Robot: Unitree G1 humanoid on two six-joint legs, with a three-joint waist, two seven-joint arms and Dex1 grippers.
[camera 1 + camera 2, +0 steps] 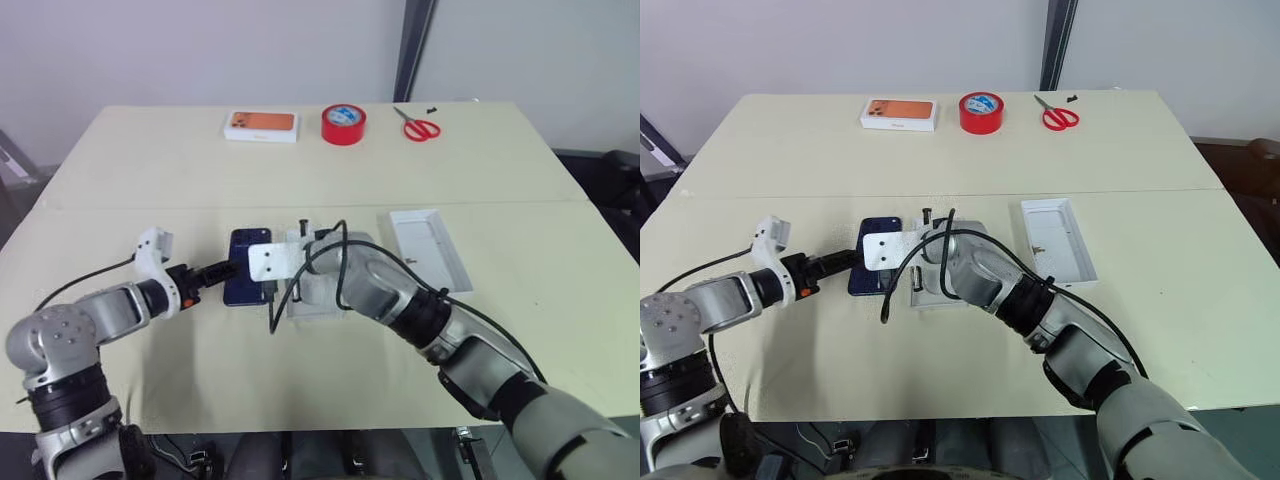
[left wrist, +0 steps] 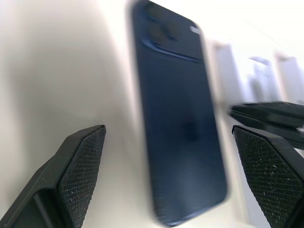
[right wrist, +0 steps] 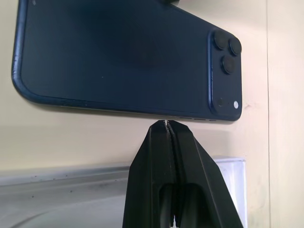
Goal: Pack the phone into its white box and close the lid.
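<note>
Right wrist view: phone (image 3: 118, 57) flat on table (image 1: 150, 160), long axis crosswise; right gripper (image 3: 166, 124) closed empty at its near edge; left wrist view: left gripper (image 2: 171, 142) wide open astride it.

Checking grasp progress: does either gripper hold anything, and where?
Nothing held. The phone lies on the table; the shut right gripper meets its edge, the open left gripper straddles it.
</note>
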